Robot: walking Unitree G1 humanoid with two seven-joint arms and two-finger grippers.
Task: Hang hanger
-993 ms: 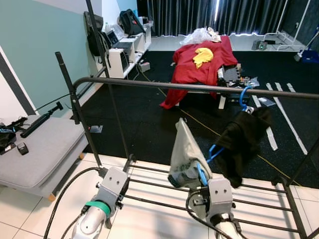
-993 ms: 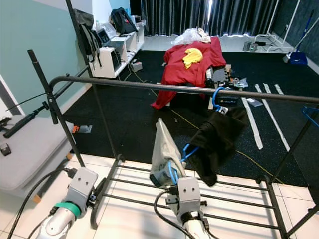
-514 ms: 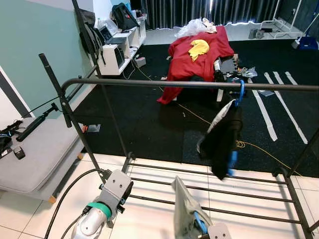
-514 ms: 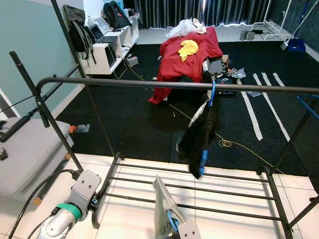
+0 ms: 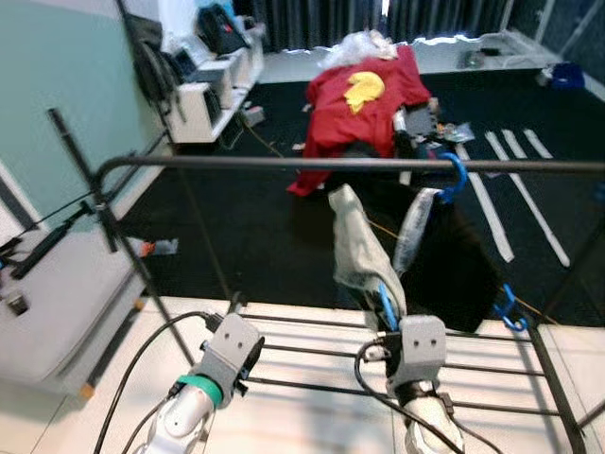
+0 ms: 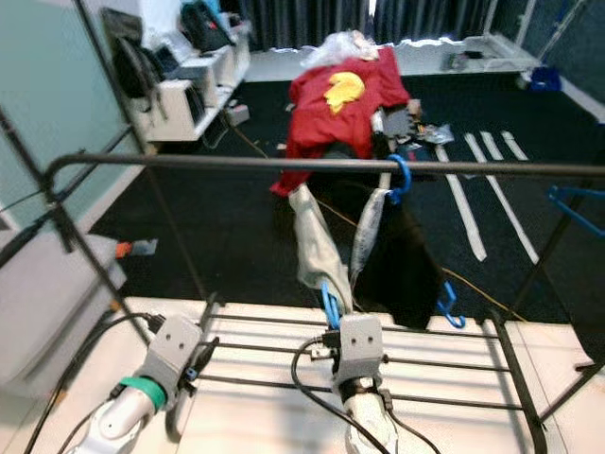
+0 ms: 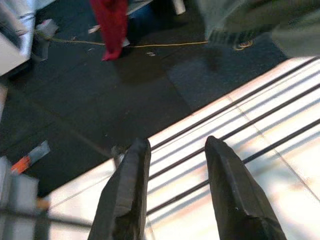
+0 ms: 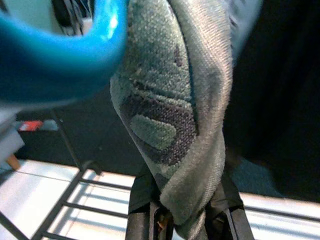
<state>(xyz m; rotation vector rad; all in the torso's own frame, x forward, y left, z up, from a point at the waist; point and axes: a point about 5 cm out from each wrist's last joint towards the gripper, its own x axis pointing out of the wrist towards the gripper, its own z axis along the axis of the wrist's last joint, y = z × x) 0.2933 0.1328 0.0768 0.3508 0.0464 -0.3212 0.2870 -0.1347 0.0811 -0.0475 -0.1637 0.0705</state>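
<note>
— What was the right pincer doing?

— It was closed on a grey-green garment that sat on a blue hanger. The cloth stood up from the fingers towards the rail of the clothes rack, but stayed below it. The blue hanger was low in the cloth, just above the wrist.

— And the left pincer?

— It was wide apart and held nothing. It pointed forward, above the lower bars of the rack, over the white tiled floor.

— Was anything on the rail?

— Yes, another blue hanger was hooked over it, to the right of the held garment. A dark garment hung from it, with a pale strip along its front. The two garments were close; I could not tell if they touched.

— What was behind the rack?

— A black carpet, and further back a bed with a red cover and a yellow cloth on it.
</note>
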